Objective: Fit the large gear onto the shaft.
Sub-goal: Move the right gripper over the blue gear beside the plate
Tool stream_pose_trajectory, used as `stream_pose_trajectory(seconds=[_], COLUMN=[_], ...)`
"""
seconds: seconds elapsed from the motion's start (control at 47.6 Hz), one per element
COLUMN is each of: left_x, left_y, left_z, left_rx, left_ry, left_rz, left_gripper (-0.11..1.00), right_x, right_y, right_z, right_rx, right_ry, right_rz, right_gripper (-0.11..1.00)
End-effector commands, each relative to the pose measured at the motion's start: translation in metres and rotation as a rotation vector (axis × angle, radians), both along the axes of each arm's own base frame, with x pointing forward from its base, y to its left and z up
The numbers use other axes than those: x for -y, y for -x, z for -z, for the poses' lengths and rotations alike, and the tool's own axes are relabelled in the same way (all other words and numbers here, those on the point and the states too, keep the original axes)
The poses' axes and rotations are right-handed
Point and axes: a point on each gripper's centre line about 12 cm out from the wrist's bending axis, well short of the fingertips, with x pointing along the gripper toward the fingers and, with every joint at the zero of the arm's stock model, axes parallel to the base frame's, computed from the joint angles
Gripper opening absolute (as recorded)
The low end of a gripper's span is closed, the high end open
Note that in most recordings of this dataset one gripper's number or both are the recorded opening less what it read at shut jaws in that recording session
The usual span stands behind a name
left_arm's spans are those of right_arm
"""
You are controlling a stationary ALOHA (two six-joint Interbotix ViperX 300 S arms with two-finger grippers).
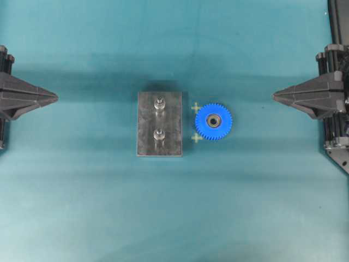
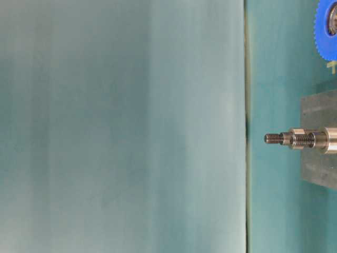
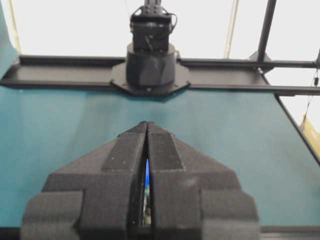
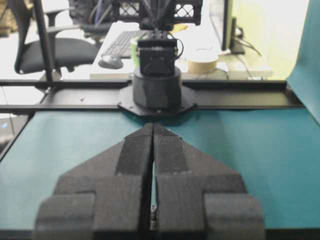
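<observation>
Both my pincers, left (image 1: 54, 97) and right (image 1: 275, 96), are sitting closed and empty at the tabletop's side edges. The large gear (image 1: 214, 121) is lying flat, so pinching its rim may tilt it and jam it on the shaft (image 1: 159, 135).

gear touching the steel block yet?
Apart. The overhead view shows a strip of teal mat between the blue gear and the right edge of the grey block.

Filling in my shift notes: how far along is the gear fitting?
Nothing is done yet. The large gear lies flat on the table right of the grey block, both shafts bare. Left gripper and right gripper are shut and empty, far away. Picking and fitting remain.
</observation>
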Motion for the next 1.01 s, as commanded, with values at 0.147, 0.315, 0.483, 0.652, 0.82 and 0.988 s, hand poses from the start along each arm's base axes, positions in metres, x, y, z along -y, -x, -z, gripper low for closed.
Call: stream_pose_trajectory(seconds=[0.147, 0.315, 0.483, 0.652, 0.82, 0.988], left_x=[-0.012, -0.016, -0.017, -0.019, -0.017, -0.017], left_y=[-0.029, -0.046, -0.067, -0.094, -0.109, -0.116], left_z=[-0.006, -0.002, 0.01, 0.015, 0.03, 0.035], left_rx=[-0.136, -0.186, -0.282, -0.378, -0.515, -0.579], left_ry=[0.122, 0.097, 0.094, 0.083, 0.06, 0.037], left_rz=[-0.052, -0.065, -0.069, -0.072, -0.064, -0.06], left_gripper=[0.0, 0.0, 0.0, 0.0, 0.0, 0.0], right_x=[0.022, 0.04, 0.049, 0.057, 0.062, 0.065], right_y=[-0.008, -0.023, -0.072, -0.1, -0.113, -0.121], right_z=[0.003, 0.014, 0.029, 0.061, 0.093, 0.118], right_rx=[-0.195, -0.496, -0.781, -1.042, -1.162, -1.21], right_ry=[-0.26, -0.302, -0.279, -0.259, -0.226, -0.213], right_rz=[0.115, 0.187, 0.185, 0.182, 0.187, 0.189], right_gripper=[0.01, 0.01, 0.01, 0.01, 0.01, 0.01])
